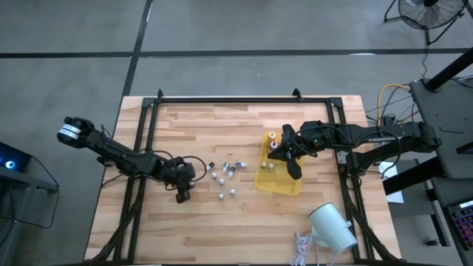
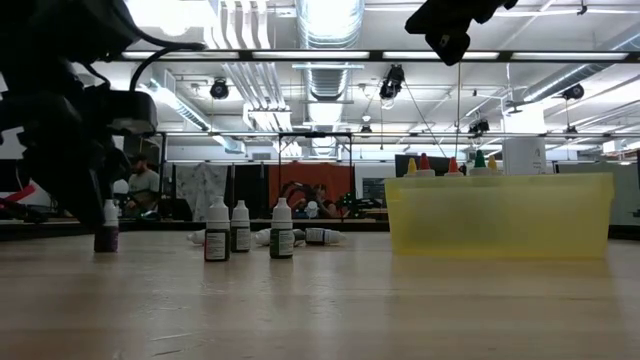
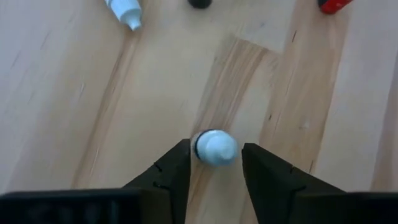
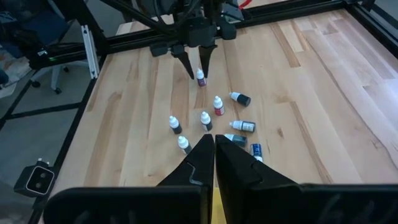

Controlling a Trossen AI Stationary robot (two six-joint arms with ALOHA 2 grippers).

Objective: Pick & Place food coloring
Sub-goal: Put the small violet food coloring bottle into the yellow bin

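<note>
The left gripper [image 1: 182,195] sits low at the lower left of the table in the high view, its fingers straddling one small white-capped bottle [image 3: 214,147] that stands upright on the wood. In the left wrist view one finger touches the cap and the other stands a little off it, so the jaws are part-way in and the grip looks unfinished. To do this well, the gripper should centre the cap between both fingers before squeezing, or the bottle may tip sideways. It should close gently, then lift straight up before swinging right.

The other loose bottles [image 1: 224,176] lie scattered near the middle of the frame, some upright, some on their sides. The yellow bin [image 1: 281,184] stands right of centre and already holds a few coloured-top bottles [image 2: 450,166]. The right gripper [image 1: 295,168] hangs above that bin, fingers pressed together, empty. The carry path should stay clear of it.
</note>
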